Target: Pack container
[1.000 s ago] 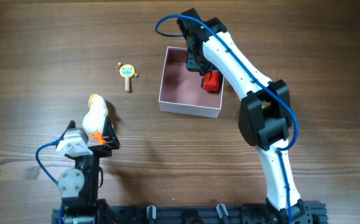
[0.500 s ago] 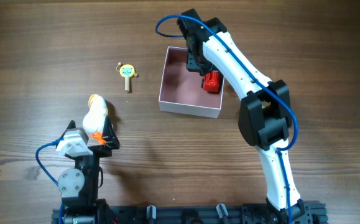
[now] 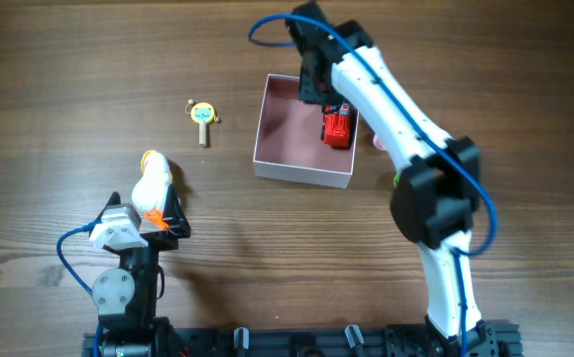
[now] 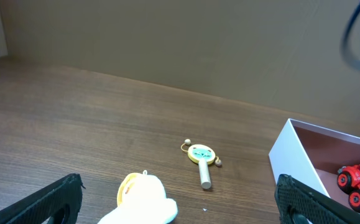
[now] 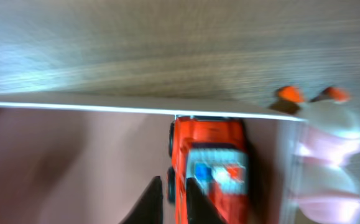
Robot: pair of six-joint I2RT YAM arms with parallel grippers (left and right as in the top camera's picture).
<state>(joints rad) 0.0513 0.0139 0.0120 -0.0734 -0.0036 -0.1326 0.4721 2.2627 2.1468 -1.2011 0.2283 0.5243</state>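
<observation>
Red truck point(image 3: 338, 129) lies at the container's point(image 3: 287, 134) 3 o'clock; right gripper point(image 5: 175, 186) barely parted, empty. Next I fetch the duck point(image 3: 153, 183).

**Arm check: L tucked in, R at full stretch**

Quick status from us. Our left arm point(image 3: 123, 288) is folded up low by the base at the front-left, barely extended. The left gripper point(image 3: 145, 210) points fwd w/ its jaws spread wide. On the wrist cam its two fingertips point(image 4: 49, 202) sit near opposite bottom corners.

Our right arm point(image 3: 450, 283) is the long reach. It rises from the base at front-right, bends at the dark elbow point(image 3: 430, 198), and the white forearm point(image 3: 376, 94) angles off back-left. The right gripper point(image 3: 318, 94) hangs at the far end, pointing down. That wrist cam is pretty blurry tbh, but its fingers point(image 5: 150, 200) look just a crack apart.
</observation>
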